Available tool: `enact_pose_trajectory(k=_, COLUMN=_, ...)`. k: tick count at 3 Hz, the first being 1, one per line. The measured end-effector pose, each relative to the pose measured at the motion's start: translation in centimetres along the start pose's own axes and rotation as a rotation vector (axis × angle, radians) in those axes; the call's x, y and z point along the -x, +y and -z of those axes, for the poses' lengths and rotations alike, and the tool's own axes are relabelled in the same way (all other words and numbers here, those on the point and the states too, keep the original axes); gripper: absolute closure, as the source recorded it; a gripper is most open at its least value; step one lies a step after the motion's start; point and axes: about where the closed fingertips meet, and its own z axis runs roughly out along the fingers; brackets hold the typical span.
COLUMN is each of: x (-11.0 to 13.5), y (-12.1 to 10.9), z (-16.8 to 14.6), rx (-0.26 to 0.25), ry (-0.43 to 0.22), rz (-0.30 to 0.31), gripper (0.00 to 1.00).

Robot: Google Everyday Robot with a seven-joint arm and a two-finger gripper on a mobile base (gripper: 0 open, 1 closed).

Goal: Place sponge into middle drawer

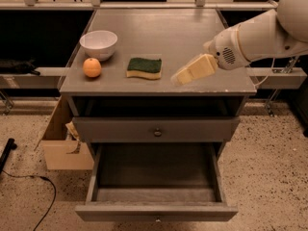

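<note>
Grey cabinet top [159, 32] | foam sponge [144, 67] flat | tapered beige claw [182, 77] near, grip unclear | middle drawer [156, 170] open

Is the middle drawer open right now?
Open: the drawer is pulled out, its grey inside showing. The sponge lies on the cabinet top, the pincer beside it, apart.
</note>
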Motion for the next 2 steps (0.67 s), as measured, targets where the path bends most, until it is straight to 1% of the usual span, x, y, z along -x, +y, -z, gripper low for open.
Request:
enact_pose_trajectory(k=1, x=0.07, y=0.05, z=0.00, rx=0.001, ry=-0.001, rz=0.002, gripper=0.00)
enact_pose_trajectory(k=2, x=0.60, y=-0.70, z=-0.70, rx=-0.008, ry=-0.012, rz=0.015, gripper=0.00)
